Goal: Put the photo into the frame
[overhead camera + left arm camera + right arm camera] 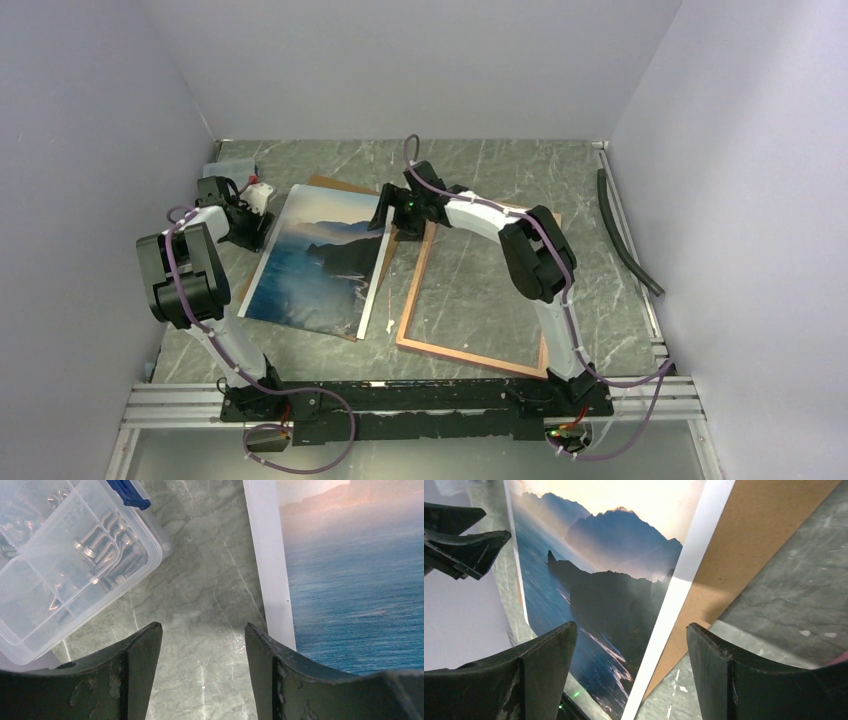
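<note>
Since the photo (320, 262) lies outside the frame (470, 358), left jaws and right jaws gape empty at its opposite edges, seemingly ready to lift.

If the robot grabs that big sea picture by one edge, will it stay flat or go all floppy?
Probably flat: the photo looks stiff, so a one-edge grab would likely not let it sag. It seems light for its size. Its shiny face may be slippery, and lying on the brown board its edge looks hard to get under.
</note>
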Robot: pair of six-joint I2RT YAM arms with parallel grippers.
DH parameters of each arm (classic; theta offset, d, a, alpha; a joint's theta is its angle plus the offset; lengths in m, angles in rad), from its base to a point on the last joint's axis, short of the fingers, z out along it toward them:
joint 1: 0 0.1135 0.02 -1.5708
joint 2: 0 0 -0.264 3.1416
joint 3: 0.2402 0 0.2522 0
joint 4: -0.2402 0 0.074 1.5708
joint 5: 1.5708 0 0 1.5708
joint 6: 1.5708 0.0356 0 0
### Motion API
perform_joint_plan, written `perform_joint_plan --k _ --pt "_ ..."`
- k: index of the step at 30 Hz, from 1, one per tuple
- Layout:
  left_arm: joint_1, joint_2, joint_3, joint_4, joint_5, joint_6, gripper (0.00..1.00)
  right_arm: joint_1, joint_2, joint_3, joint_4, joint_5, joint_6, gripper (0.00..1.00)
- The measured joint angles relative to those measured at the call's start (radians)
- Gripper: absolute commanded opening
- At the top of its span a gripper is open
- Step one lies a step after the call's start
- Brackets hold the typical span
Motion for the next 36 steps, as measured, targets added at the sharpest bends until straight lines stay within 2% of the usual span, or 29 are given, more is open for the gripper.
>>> perform_joint_plan --k 10,19,24,36 --pt "-0.001 0.004 0.003 -0.004 0.005 0.000 0.62 0.037 0.058 0.078 -0.080 0.079 -0.007 0.83" --pt "-0.017 0.006 0.005 -0.017 0.006 0.001 0.52 0.074 0.083 0.135 -0.125 0.159 0.013 0.83" --pt "-0.027 0.006 0.005 -0.028 0.004 0.001 0.42 0.097 0.108 0.166 -0.113 0.160 0.056 0.83" --pt "-0.033 0.026 0.038 -0.090 0.027 0.001 0.34 0.099 0.140 0.198 -0.099 0.158 0.169 0.84"
